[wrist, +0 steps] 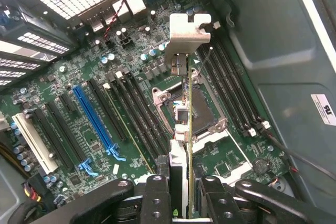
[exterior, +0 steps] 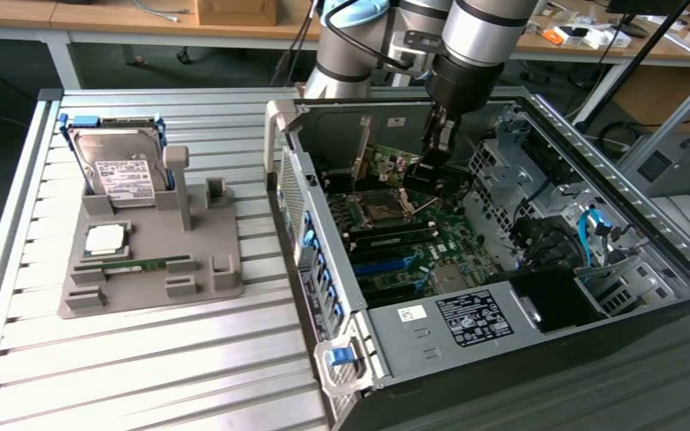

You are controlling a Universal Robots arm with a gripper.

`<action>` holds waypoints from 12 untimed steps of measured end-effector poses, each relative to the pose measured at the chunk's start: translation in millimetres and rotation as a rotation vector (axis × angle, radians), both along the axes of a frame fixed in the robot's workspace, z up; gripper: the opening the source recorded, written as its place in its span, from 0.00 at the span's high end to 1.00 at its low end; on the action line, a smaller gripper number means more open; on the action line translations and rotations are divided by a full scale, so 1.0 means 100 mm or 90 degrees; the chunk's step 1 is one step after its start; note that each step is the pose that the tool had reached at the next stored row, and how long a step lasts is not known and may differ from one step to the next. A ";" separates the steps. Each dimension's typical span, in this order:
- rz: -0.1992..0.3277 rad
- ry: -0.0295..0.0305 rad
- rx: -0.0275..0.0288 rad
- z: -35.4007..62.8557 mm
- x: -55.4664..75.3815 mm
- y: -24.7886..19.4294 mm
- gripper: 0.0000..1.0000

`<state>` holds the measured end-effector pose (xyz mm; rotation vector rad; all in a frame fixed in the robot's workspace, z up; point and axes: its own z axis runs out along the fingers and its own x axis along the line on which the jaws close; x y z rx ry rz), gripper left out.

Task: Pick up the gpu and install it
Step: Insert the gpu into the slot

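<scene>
While the arm reaches down into the open computer case [exterior: 632, 224], the end effector [wrist: 181, 182] is pinching the gpu [wrist: 188, 108] by its edge, the two fingers [wrist: 157, 192] pressed against the card's flat faces. In the wrist view the card hangs edge-on, its silver metal bracket [wrist: 188, 35] at the far end, held in the air above the motherboard [wrist: 63, 93] and over the processor socket [wrist: 202, 111], not yet seated in any slot. The blue slot [wrist: 94, 124] and the black ones beside it lie off to one side of it.

From the exterior view, the gpu [exterior: 395, 164] sits deep in the case near its rear wall, just under the end effector [exterior: 431, 154]. Out on the slatted desk [exterior: 141, 359], a grey holder [exterior: 154, 260] carries a hard drive [exterior: 118, 166], a processor chip [exterior: 105, 238] and a memory stick [exterior: 129, 264].

The card looks light, thin and stiff, I'd say, but fragile: its faces carry small parts, and the contact edge should not be scraped. Holding it across the bare board, away from the contacts, seems the sound grip.
</scene>
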<state>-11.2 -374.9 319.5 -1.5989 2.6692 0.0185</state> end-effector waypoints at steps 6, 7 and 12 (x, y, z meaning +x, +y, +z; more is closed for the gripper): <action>0.006 0.0000 0.0000 0.000 0.00 0.000 0.73; 0.007 0.0000 0.0000 0.000 0.00 0.000 0.73; 0.011 0.0000 0.0000 0.000 0.00 0.000 0.73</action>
